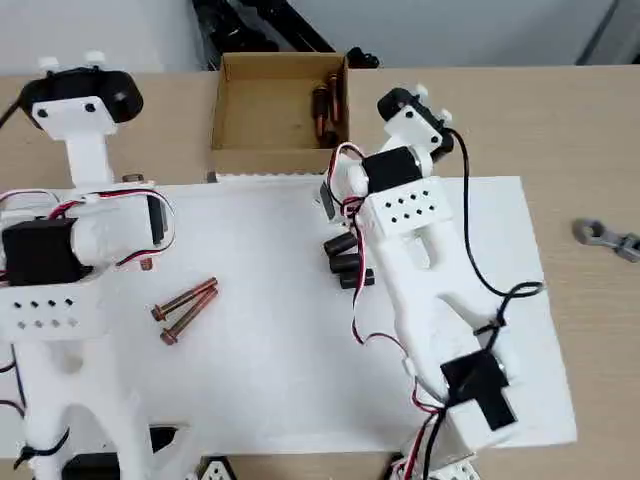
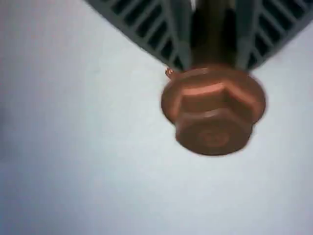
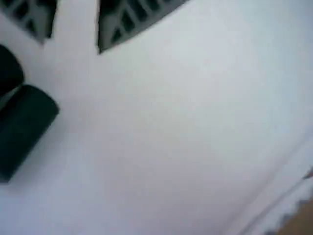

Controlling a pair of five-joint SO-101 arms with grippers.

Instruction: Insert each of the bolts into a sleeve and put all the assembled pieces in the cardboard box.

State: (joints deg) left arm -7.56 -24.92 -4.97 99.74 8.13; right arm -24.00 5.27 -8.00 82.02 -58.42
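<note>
The left gripper [image 2: 211,54] is pinching a copper-coloured bolt with a hexagonal flanged head [image 2: 213,110]. Its dark grey, ribbed plastic fingers [image 2: 142,24] are pressing on either side of the smooth shank, closed down to the shank's width. The faceted head is hanging free below them over the white foam sheet [image 1: 280,380]. From above, that bolt's copper end [image 1: 146,263] is peeking out beside the white printed shell of the left arm.

The right gripper [image 3: 76,24] is hovering low over the matte sheet with its jaws spread apart. The same lattice-ribbed grey fingers [image 3: 132,19] are showing bare white between them and are gripping nothing. Just beside it, short black cylindrical sleeves [image 3: 24,127] with a dull, smooth surface are lying on their sides. The high view is showing three of these sleeves [image 1: 347,262] bunched together, touching or nearly so, close under the right arm's wrist.

Two more long copper bolts [image 1: 188,305] are lying side by side on the sheet, slanted, with their round flanged heads pointing toward the left arm.

The open brown cardboard box [image 1: 232,110] is sitting on the pale wooden table [image 1: 560,120] against the far edge of the sheet. Copper-and-dark assembled pieces [image 1: 325,105] are resting against its right inner wall; I cannot tell their number.

A small grey metal tool [image 1: 605,236] is lying on the table, well apart to the right.
</note>
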